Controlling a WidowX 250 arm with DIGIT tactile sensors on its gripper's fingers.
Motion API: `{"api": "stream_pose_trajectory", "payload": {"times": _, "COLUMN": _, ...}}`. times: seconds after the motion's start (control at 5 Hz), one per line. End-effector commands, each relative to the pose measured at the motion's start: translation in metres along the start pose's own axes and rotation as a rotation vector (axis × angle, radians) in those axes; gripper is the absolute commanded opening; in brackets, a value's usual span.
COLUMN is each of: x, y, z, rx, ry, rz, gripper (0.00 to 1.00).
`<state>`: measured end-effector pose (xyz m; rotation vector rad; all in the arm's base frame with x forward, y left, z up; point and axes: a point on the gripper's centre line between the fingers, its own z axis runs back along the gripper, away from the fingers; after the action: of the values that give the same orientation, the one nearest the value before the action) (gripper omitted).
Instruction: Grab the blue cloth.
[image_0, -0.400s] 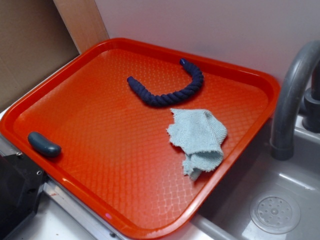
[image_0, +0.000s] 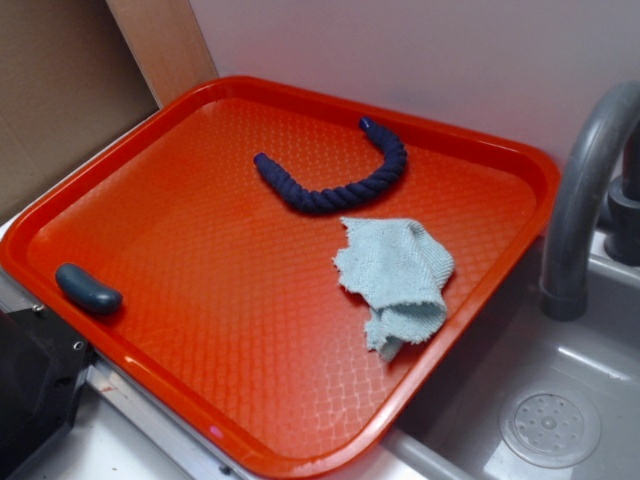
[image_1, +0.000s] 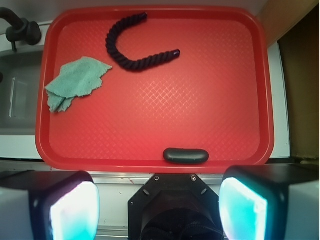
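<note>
A: Red plastic fills both views, the tray (image_0: 120, 200) with its waffled floor. What does the exterior camera give that the wrist one lacks?

B: The full arch of the grey faucet (image_0: 580, 190) at the right, and a clear view of the sink's round drain below it. No arm appears there at all. The wrist view alone shows the gripper (image_1: 159, 207): two fingers (image_1: 75, 207) with glowing cyan pads at the bottom corners, set wide apart with nothing between them, so the claw is released.

A: Go across the tray from the left, in the exterior view.

B: A small dark blue-grey lump (image_0: 88, 288) lies by the left rim. A navy rope (image_0: 335, 175) curves in a U toward the far side. Just in front of the rope's right half lies the blue cloth (image_0: 398, 280), crumpled, pale, with frayed edges, near the tray's right rim beside the sink.

A: Does anything cover the cloth?

B: Nothing rests on it; the rope lies just beside it, and whether they touch I cannot tell.

A: And the arm's pose?

B: The wrist camera looks down from above the tray's near edge, with the lump closest to it and the cloth off in the upper left of its view.
</note>
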<state>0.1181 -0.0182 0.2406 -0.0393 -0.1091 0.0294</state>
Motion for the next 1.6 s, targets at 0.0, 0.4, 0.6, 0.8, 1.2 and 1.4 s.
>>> {"api": "stream_pose_trajectory", "payload": {"times": 0.0, "x": 0.025, "y": -0.077, "z": -0.049, "rx": -0.201, "ry": 0.065, "rz": -0.473, "gripper": 1.00}}
{"api": "stream_pose_trajectory", "payload": {"times": 0.4, "x": 0.039, "y": -0.096, "z": -0.067, "rx": -0.165, "ry": -0.108, "rz": -0.895, "gripper": 1.00}}
{"api": "stream_pose_trajectory", "payload": {"times": 0.6, "x": 0.047, "y": -0.084, "z": -0.051, "rx": -0.202, "ry": -0.208, "rz": -0.944, "gripper": 1.00}}
{"api": "stream_pose_trajectory", "payload": {"times": 0.8, "x": 0.047, "y": -0.084, "z": -0.051, "rx": -0.202, "ry": -0.208, "rz": -0.944, "gripper": 1.00}}
{"api": "stream_pose_trajectory", "payload": {"times": 1.2, "x": 0.047, "y": -0.084, "z": -0.051, "rx": -0.202, "ry": -0.208, "rz": -0.944, "gripper": 1.00}}
{"api": "stream_pose_trajectory", "payload": {"times": 1.4, "x": 0.053, "y": -0.110, "z": -0.078, "rx": -0.176, "ry": -0.226, "rz": -1.042, "gripper": 1.00}}
